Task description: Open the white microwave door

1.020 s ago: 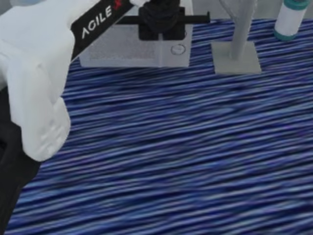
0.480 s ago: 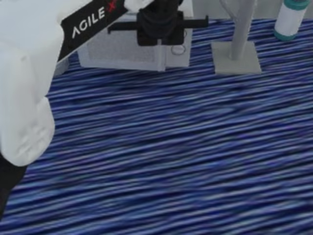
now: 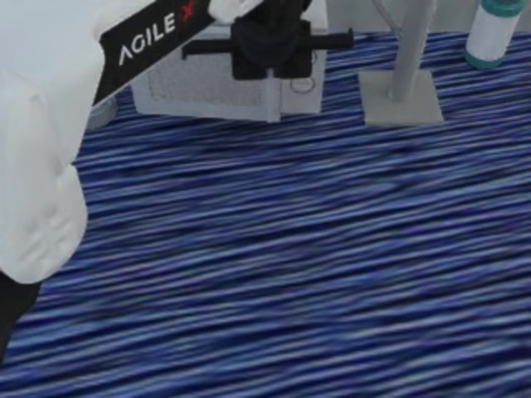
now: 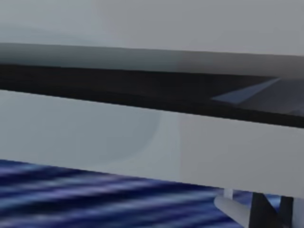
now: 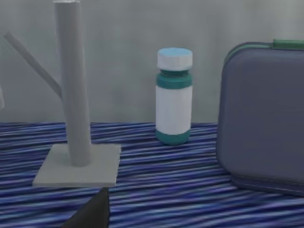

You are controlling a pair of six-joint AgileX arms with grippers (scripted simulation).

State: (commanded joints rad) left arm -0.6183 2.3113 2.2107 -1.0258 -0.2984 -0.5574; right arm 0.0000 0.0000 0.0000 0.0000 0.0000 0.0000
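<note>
Grey stand (image 3: 401, 93) sits upright at the back of the bench (image 3: 290, 249), square base flat on the blue streaked cover, round post up with a thin branch angling off it. White bottle (image 3: 493, 33) with teal base, teal neck band and pale cap stands upright to the stand's right, near but apart. Right wrist view adds a grey-blue rounded case (image 5: 263, 114) with a green strip on its top edge, upright beside the bottle, not touching.
</note>
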